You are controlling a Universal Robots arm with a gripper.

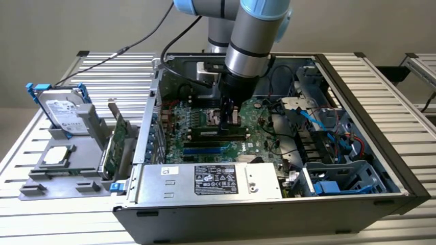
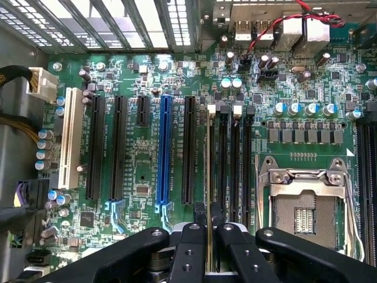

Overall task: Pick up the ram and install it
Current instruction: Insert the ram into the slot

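Observation:
The ram (image 2: 209, 177) appears edge-on in the wrist view as a thin green-gold strip lined up along the leftmost of the black memory slots (image 2: 235, 171), beside the CPU socket (image 2: 303, 206). Whether it is seated in the slot or just above it I cannot tell. My gripper (image 2: 209, 242) is shut on the ram, one black finger (image 2: 191, 244) pressed to each side of its middle. In the exterior view, the gripper (image 1: 228, 121) reaches straight down into the open computer case (image 1: 354, 102), over the memory slots (image 1: 218, 133) on the green motherboard (image 1: 256, 127).
A grey fixture (image 1: 58, 181) at the exterior view's left holds a hard drive (image 1: 63, 109) and an upright green expansion card (image 1: 119, 138). Inside the case are the power supply (image 1: 211, 178), a drive cage (image 1: 340, 178) and blue cables (image 1: 310, 120). Expansion slots (image 2: 165, 153) lie beside the memory slots.

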